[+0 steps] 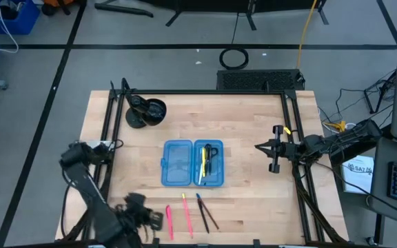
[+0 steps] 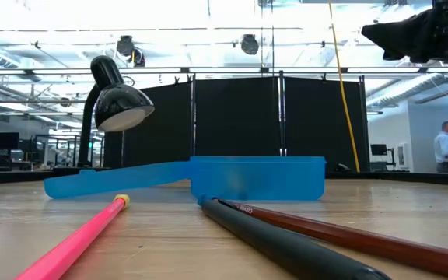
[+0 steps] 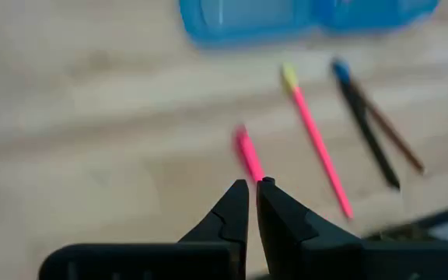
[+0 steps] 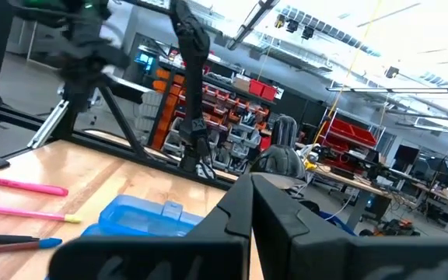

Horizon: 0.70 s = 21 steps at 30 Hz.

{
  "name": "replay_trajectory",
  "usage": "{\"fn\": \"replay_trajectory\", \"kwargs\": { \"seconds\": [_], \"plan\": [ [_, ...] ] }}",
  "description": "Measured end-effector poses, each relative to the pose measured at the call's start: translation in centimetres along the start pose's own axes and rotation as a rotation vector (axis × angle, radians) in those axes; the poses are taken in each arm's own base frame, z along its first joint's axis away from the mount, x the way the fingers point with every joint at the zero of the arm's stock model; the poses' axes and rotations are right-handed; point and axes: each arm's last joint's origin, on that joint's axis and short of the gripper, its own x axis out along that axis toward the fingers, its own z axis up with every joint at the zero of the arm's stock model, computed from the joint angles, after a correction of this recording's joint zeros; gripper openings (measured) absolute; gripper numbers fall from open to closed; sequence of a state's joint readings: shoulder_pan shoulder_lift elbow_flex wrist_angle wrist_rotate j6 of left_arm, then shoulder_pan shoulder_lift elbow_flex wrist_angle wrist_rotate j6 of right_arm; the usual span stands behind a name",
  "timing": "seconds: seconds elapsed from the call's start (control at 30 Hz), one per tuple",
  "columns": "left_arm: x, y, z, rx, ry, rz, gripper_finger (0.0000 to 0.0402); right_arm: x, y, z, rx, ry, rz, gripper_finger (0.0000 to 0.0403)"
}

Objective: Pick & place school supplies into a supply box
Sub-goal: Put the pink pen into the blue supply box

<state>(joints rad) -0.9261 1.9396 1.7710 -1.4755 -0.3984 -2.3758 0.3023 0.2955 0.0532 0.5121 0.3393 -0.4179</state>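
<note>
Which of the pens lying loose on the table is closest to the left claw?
The short pink pen, leftmost of the four loose ones, just ahead of the left gripper.

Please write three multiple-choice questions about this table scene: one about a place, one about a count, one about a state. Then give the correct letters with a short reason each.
1. Where does the black desk lamp stand, relative to the blue supply box?
A. between the box and the loose pens
B. beyond the box, toward the left arm's side
C. inside the box

2. How many thin pens lie loose on the wooden table?
A. two
B. four
C. seven

3. How is the supply box?
A. open, both halves flat
B. closed
C. upside down

Answers: 1 B, the high view shows the lamp at the far corner. 2 B, two pink, one blue-tipped dark, one brown. 3 A, a yellow pen and scissors show inside one half.
</note>
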Motion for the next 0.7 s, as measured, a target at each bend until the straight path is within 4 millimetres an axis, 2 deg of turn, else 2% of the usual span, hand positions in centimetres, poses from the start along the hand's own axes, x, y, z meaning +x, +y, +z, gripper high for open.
{"fn": "replay_trajectory", "kwargs": {
  "seconds": [0.17, 0.33, 0.53, 0.7],
  "plan": [
    [2.7, -3.4, -1.4, -0.044, 0.107, -0.113, 0.003, 0.0, 0.0, -0.1, -0.047, 0.007, 0.003, 0.0],
    [5.1, -5.9, -0.9, -0.101, 0.173, -0.106, 0.003, 0.0, 0.0, -0.1, -0.082, 0.007, 0.004, 0.0],
    [6.9, -6.2, -1.7, -0.172, 0.272, 0.022, 0.0031, 0.0, 0.0, -0.1, -0.129, 0.008, 0.003, 0.0],
    [8.7, -6.7, -3.4, -0.186, 0.287, 0.001, 0.0045, 0.0, 0.0, -0.1, -0.171, 0.007, 0.002, 0.0]
  ]
}}
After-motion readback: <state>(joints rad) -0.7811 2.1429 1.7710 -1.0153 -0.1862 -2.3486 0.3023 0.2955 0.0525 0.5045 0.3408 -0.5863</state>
